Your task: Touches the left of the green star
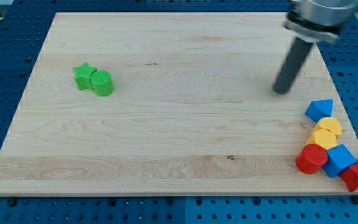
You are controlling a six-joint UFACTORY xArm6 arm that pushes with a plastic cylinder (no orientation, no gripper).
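The green star (84, 76) sits near the board's (166, 124) upper left, touching a green cylinder (102, 83) on its right. The rod's tip (281, 91) rests far off at the view's right, above a cluster of blue, yellow and red blocks (331, 149). It has no jaws, only a plain end.

The arm comes down into sight as a thick metal-grey cylinder with a lighter silver band round its lower edge. Under that collar sits a straight rod, dark grey to black, smooth and round, with no markings, screws or cables to be made out. My tip (282, 91) is blunt and flat, as dark as the rod.
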